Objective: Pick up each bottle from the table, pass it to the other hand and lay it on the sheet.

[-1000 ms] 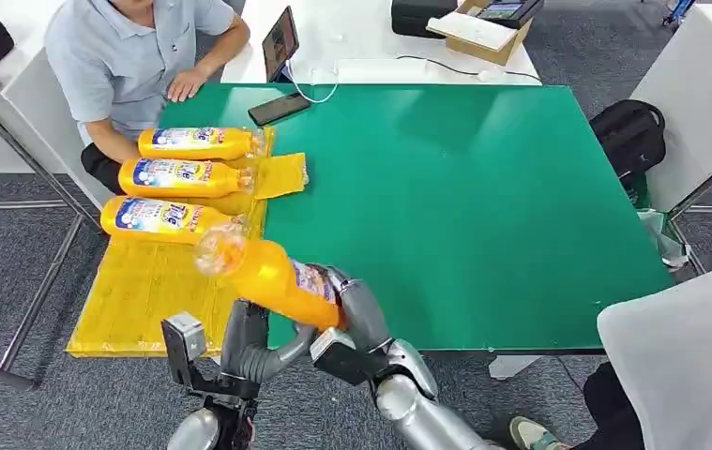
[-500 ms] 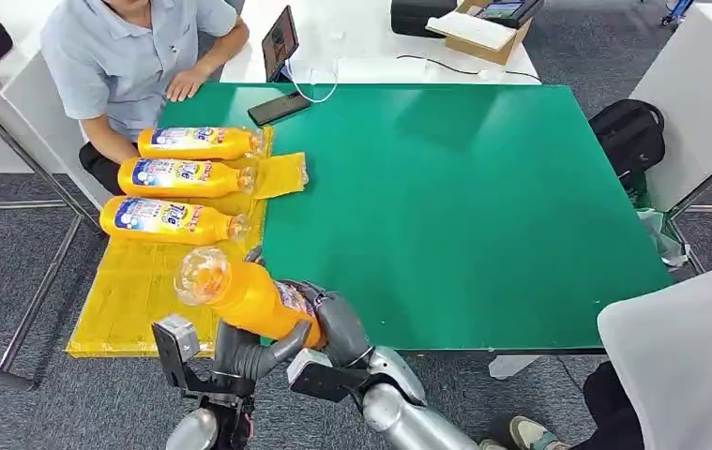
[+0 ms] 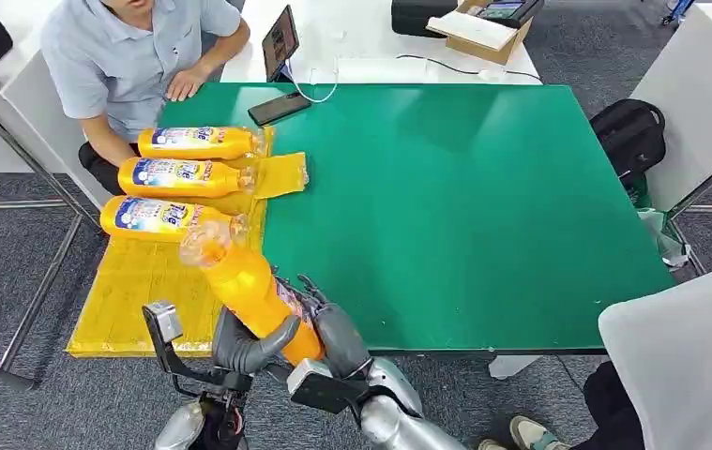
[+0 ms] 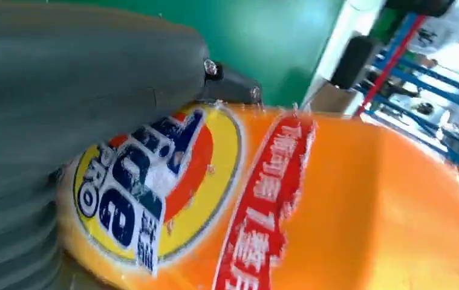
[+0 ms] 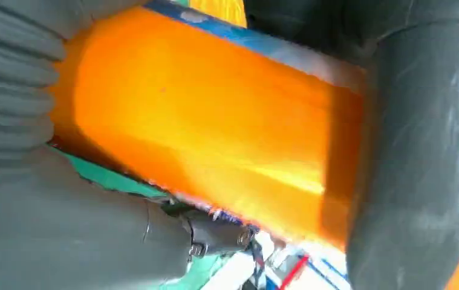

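up close, our left wrist view reads the held bottle [image 4: 335, 205]'s label; the head view shows both our left hand [image 3: 250, 342] and right hand [image 3: 333, 328] wrapped around it, tilted over the yellow sheet [image 3: 141, 291]'s near edge, three bottles [image 3: 183, 176] beyond.

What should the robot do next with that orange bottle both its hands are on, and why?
Probably the right hand should let go. The left hand is already wrapped around the orange bottle, so the handover looks made, and the yellow sheet with three bottles lying on it is on that hand's side.
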